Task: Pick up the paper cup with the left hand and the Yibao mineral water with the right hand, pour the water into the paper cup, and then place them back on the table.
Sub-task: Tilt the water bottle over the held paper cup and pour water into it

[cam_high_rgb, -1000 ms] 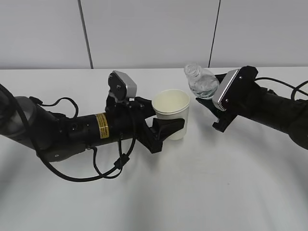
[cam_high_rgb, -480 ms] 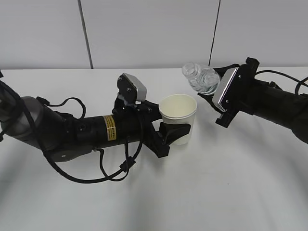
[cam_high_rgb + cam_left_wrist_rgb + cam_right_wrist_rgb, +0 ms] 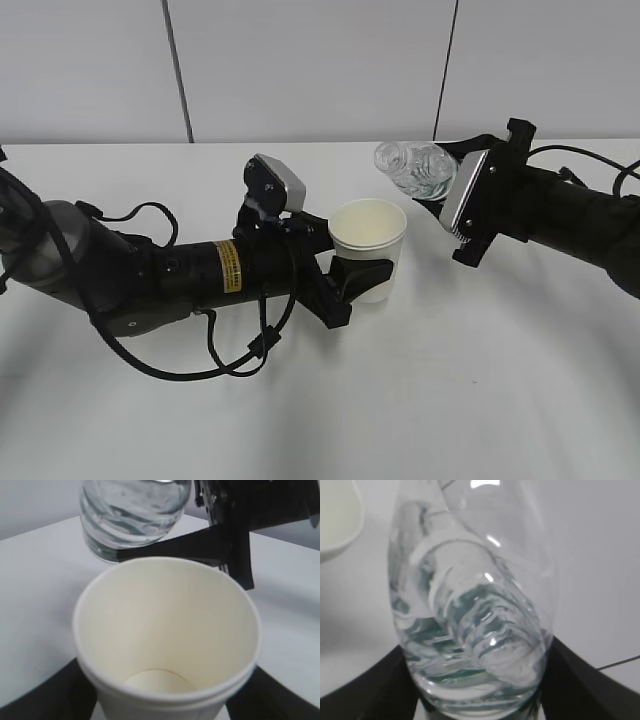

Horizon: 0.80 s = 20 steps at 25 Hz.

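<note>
My left gripper is shut on the cream-white paper cup and holds it upright at the table's middle. In the left wrist view the cup fills the frame; its inside looks dry and a black finger shows at each side. My right gripper is shut on the clear Yibao mineral water bottle. The bottle is tipped toward the left, its neck just above and right of the cup's rim. In the right wrist view the bottle holds water between the black fingers. Its green label is hidden.
The white table stretches all round both arms. Loose black cables hang from the left arm onto the table. A grey panelled wall stands behind the far edge.
The bottle has tipped further over to the left, toward the cup. The left arm moved right with the cup between the earliest frame and half a second ago, then held still.
</note>
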Tool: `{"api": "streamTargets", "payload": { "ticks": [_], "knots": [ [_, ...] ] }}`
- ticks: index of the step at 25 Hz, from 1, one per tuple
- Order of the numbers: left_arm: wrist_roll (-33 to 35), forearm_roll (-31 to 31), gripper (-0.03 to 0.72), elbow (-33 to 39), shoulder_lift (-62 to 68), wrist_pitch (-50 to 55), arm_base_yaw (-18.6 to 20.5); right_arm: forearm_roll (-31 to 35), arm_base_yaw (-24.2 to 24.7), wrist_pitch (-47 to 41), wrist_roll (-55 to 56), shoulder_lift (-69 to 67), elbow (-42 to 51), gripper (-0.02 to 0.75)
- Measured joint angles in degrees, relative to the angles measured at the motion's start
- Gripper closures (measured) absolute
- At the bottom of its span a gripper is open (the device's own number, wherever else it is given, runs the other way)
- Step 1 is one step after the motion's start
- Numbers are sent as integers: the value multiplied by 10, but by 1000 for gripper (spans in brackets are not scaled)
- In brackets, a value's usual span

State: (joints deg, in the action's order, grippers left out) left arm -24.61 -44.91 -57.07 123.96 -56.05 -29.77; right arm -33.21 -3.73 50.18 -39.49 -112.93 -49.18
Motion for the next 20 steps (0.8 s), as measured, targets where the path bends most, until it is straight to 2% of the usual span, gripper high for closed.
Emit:
{"api": "streamTargets", "payload": {
  "ticks": [9,20],
  "knots": [
    [0,0,237,0,0,1,0,30,0,-1,-68,0,0,262],
    [0,0,237,0,0,3,0,33,0,-1,-131,0,0,262]
  ]
}}
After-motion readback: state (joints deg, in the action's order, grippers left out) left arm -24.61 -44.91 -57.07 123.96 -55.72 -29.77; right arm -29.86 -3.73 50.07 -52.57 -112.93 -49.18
